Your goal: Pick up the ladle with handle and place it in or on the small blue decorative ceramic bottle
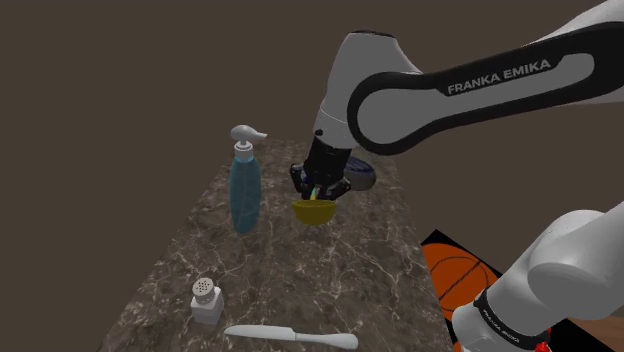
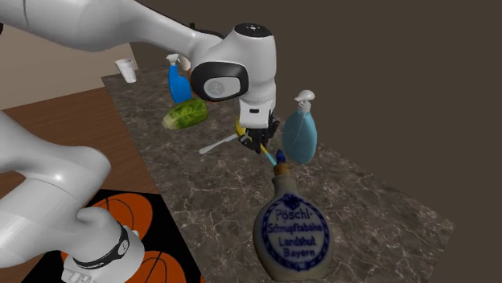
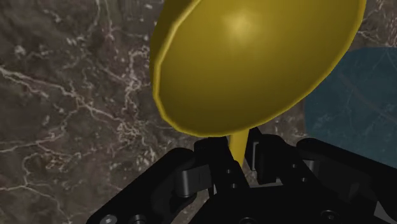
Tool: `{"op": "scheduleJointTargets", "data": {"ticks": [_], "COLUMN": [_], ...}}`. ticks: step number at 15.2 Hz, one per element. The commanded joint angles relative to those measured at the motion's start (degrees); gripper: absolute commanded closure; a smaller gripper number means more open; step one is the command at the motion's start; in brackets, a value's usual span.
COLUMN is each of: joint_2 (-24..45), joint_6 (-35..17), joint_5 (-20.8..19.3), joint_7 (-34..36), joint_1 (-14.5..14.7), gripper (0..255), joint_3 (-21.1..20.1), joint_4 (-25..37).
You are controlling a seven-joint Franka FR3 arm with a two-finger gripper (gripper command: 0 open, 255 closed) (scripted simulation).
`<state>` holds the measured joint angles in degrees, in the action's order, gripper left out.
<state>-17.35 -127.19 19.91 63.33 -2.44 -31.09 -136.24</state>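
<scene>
Wrist view: a thin yellow handle is clasped between the closed fingers (image 3: 213, 175) of the gripper (image 3: 238, 162), and the ladle (image 3: 254, 63) is held with its yellow bowl pointing outward over the marble counter (image 3: 63, 95). At the centre of the shoulder view, the bowl is seen hanging under the gripper, just right of a teal pump bottle (image 1: 243, 190). The blue-stamped stoneware bottle (image 2: 292, 233) is seen lying on its side on the counter at the lower centre of the second exterior view, below the gripper in the frame.
</scene>
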Motion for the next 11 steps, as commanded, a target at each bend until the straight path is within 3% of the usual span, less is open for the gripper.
{"op": "scheduleJointTargets", "data": {"ticks": [1,11], "joint_2": [-0.6,-3.2], "joint_6": [1.6,9.7], "joint_5": [-0.1,-0.6], "joint_7": [0.1,0.7], "joint_1": [0.0,-0.3], "gripper": [255,255], "joint_3": [0.3,1.8], "joint_4": [1.0,6.7]}}
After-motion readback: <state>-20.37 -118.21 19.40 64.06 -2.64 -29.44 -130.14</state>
